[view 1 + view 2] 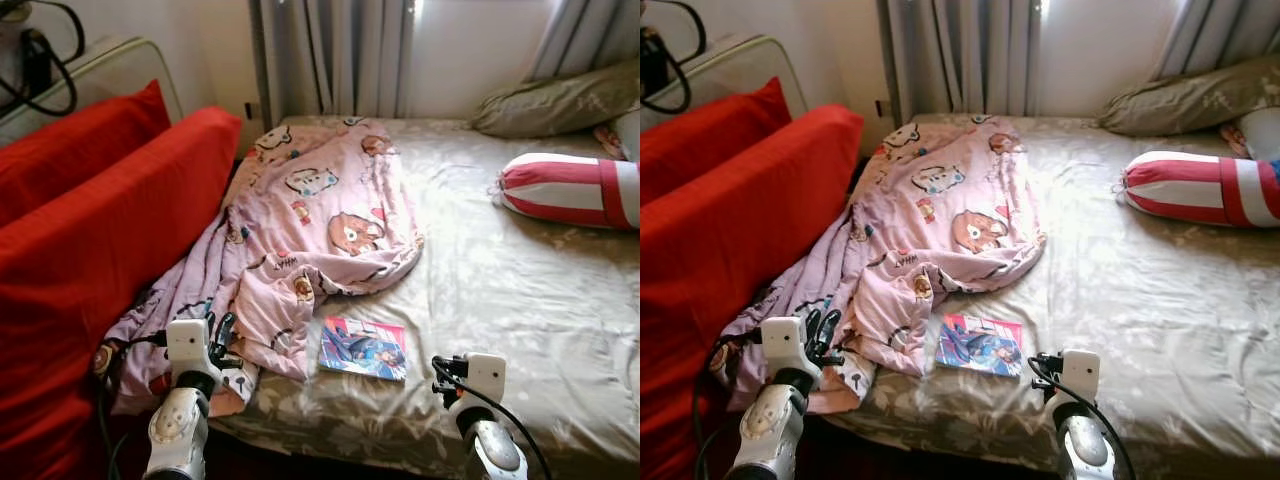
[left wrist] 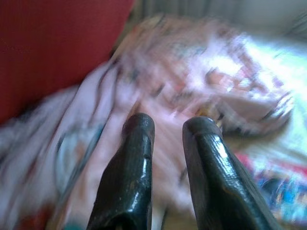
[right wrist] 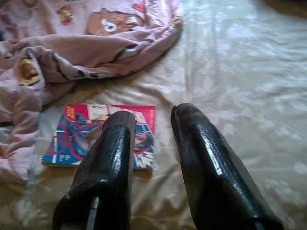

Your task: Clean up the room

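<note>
the left pincer (image 1: 222, 335) hovers slightly open, empty, above the crumpled blanket (image 1: 310, 215) spilling off the bed (image 1: 520, 290). the right pincer (image 3: 152, 120), also parted and empty, points at the book (image 1: 363, 348) near the bed's edge, likely lining up a pick.

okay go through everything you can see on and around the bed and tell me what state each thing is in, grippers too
pink blanket: crumpled, one end hanging off the bed edge
comic book: closed, flat on the sheet
bed sheet: wrinkled
striped bolster: lying on its side
olive pillow: lying at the head of the bed
curtains: parted
left gripper: open, empty, over the blanket
right gripper: open, empty, beside the book
</note>
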### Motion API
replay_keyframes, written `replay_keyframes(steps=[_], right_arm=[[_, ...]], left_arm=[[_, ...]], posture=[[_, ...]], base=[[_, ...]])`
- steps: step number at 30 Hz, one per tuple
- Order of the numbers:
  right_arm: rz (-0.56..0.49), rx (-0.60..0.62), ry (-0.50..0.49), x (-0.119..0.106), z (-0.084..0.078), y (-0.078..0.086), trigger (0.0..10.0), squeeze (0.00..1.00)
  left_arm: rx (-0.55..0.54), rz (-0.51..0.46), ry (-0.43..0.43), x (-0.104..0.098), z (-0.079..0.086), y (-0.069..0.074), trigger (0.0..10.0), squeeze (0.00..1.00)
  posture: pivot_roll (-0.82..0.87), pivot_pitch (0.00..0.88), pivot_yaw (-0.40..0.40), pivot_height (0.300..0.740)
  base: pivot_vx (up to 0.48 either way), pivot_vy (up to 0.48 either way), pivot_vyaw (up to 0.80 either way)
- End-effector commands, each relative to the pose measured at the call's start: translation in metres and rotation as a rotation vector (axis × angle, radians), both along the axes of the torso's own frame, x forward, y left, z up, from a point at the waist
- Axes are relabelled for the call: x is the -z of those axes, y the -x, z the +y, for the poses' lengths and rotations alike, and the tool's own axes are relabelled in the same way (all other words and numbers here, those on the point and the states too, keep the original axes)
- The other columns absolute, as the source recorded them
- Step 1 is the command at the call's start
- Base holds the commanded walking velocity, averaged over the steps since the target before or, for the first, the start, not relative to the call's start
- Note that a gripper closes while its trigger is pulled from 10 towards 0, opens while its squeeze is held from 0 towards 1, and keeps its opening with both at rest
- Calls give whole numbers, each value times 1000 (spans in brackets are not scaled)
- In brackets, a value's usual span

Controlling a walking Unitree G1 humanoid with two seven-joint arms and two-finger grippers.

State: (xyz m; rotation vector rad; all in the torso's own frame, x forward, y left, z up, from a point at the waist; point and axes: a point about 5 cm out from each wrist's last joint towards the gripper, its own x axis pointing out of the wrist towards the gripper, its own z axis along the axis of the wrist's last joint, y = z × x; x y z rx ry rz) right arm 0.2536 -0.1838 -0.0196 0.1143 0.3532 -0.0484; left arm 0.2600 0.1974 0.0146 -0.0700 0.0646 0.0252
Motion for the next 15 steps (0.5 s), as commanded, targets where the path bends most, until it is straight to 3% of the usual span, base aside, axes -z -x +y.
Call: replay_keyframes(steps=[1,12,15], right_arm=[[-19,-3,-1,-4,1,-5,10000,0],[-15,-6,-7,-6,-3,-7,10000,0],[-11,2,-23,-5,-3,-7,10000,0]], left_arm=[[9,-29,9,-10,-8,-4,10000,0],[3,-42,16,-21,-7,-13,10000,0],[1,-37,17,-22,-7,-12,10000,0]], posture=[[23,0,20,740],[26,0,20,740],[25,0,22,740]], base=[[0,0,800],[0,0,800],[0,0,158]])
